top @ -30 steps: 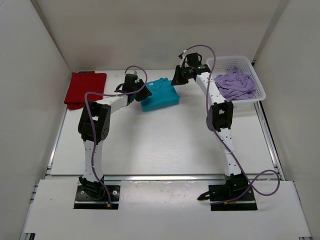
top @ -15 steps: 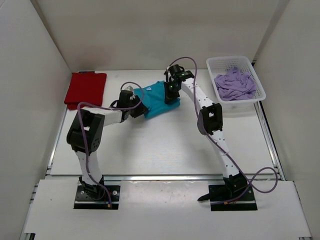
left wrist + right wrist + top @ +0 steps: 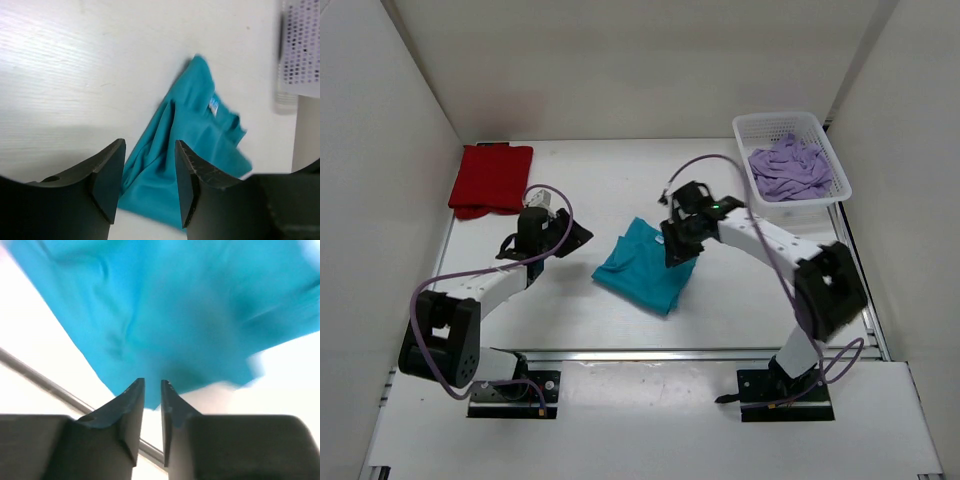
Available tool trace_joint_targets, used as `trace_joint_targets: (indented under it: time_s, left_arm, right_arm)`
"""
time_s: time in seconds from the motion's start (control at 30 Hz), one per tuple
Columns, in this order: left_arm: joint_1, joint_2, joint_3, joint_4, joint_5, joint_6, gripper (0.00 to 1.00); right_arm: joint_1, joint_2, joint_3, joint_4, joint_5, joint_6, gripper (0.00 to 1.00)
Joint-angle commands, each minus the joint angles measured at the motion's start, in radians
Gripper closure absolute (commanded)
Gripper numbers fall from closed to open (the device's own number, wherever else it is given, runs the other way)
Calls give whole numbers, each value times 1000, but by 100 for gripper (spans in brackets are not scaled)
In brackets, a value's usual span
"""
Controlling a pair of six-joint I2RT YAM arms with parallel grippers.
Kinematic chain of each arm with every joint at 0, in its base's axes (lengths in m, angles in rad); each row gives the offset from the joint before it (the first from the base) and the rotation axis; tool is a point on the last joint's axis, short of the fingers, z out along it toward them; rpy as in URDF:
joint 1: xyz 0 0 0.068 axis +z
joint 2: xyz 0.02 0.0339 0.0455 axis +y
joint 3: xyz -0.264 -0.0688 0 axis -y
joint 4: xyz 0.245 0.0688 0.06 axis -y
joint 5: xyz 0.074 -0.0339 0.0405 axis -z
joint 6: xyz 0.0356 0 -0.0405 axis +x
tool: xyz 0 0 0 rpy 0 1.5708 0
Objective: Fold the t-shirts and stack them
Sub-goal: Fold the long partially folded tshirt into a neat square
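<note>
— What's your right hand doing this second?
— My right hand [image 3: 152, 385] is open just a slit, with the tips right on the edge of the teal t-shirt [image 3: 645, 268]. It reads to me as letting go of the cloth, though the wrist picture is smeared. From overhead, that hand sits at the shirt's upper right corner, near the centre of the frame.

— And the left?
— My left hand [image 3: 149, 150] is released, fingers spread with nothing between them. It has let the shirt go and swung back to left of centre, apart from the cloth.

— So what just changed?
— The big one: a second ago the teal shirt was up at the back of the counter [image 3: 740, 300], a compact bundle between both hands. Now it's been hauled down to the middle of the frame. It is still a folded bundle, now turned, with the white tag [image 3: 214, 106] showing near the collar.

— Good or bad for the job?
— Good, I'd say. It's in the middle where both hands can reach it. But it's rumpled, so the folding proper is yet to be finished.

— The other two?
— Haven't budged. The red t-shirt [image 3: 490, 178] lies folded flat at upper left, where I reckon the stack goes. The lavender t-shirt [image 3: 788, 168] is heaped in the basket [image 3: 800, 206] at upper right. One done, one in hand, one waiting.
</note>
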Motion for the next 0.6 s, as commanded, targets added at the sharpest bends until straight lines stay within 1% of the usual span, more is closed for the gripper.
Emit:
trace_joint_targets:
  time_s: [0.0,0.07,0.1,0.13,0.2,0.23,0.27,0.3,0.33,0.37,0.47,0.5,0.57]
  left_arm:
    - [-44,12,46,31,17,0,44]
    - [-88,72,144,0,34,30,42]
    - [-125,117,188,-20,28,61,42]
    - [-137,150,205,-24,1,81,41]
    - [-171,210,253,-28,14,107,40]
    - [-173,249,258,-20,57,110,41]
    - [-176,270,261,-12,72,118,41]
    - [-183,277,261,1,94,124,40]
    - [-188,283,256,0,92,144,41]
    - [-200,279,256,3,88,156,38]
    - [-223,258,236,17,89,187,36]
    - [-228,239,209,26,77,198,36]
    - [-245,228,196,60,48,217,33]
  right_arm:
    - [-144,-149,-124,261,-130,20,79]
    - [-194,-198,-185,299,-134,24,71]
    - [-202,-212,-228,327,-116,30,70]
    - [-218,-218,-262,333,-120,31,70]
    - [-232,-232,-311,368,-181,49,72]
    - [-231,-239,-343,365,-180,55,72]
    - [-229,-267,-361,379,-133,64,72]
    - [-222,-300,-412,388,-87,84,71]
    - [-225,-322,-460,404,-90,109,69]
    - [-234,-344,-512,420,-102,138,66]
    - [-260,-420,-635,538,-183,178,60]
    - [-269,-440,-658,572,-230,187,60]
    - [-277,-450,-710,641,-301,221,61]
